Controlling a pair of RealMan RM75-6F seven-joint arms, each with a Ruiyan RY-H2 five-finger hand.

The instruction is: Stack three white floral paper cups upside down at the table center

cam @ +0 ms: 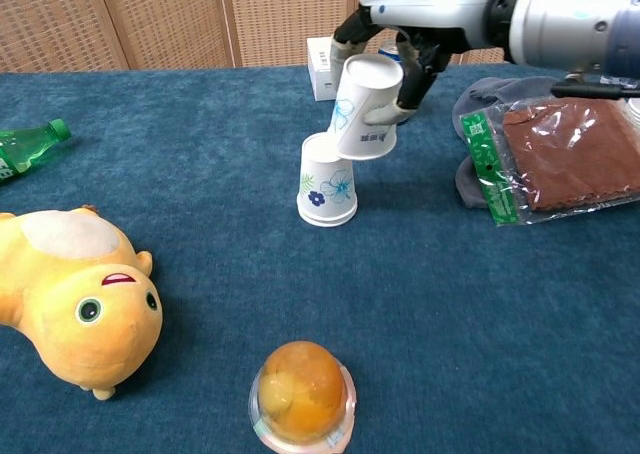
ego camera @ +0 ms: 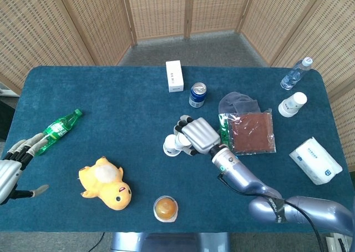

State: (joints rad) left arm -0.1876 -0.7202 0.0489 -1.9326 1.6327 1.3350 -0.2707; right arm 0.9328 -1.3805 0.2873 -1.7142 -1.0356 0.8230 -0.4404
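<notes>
the left hand lay off at the table's left edge, fingers apart and holding nothing, taking no part in the work. near it lay a green bottle, and further in a yellow dinosaur plush and a sealed jelly cup, none of them part of the job.

at the table centre one white floral paper cup stood upside down on the blue cloth, so the base of the stack looked to be in place. just above and a little to its right, the right hand clasped a second floral cup, mouth downward and tilted, its rim overlapping the top of the standing cup in the chest view; whether the two touched could not be told. it was not yet seated over the first.

further right lay a brown packet on a grey cloth, and well apart near the table's right edge sat a third cup, which seemed untouched.

by this reckoning the task was under halfway: the held cup needed levelling and lowering onto the base, and the far cup remained to be fetched and added.
</notes>
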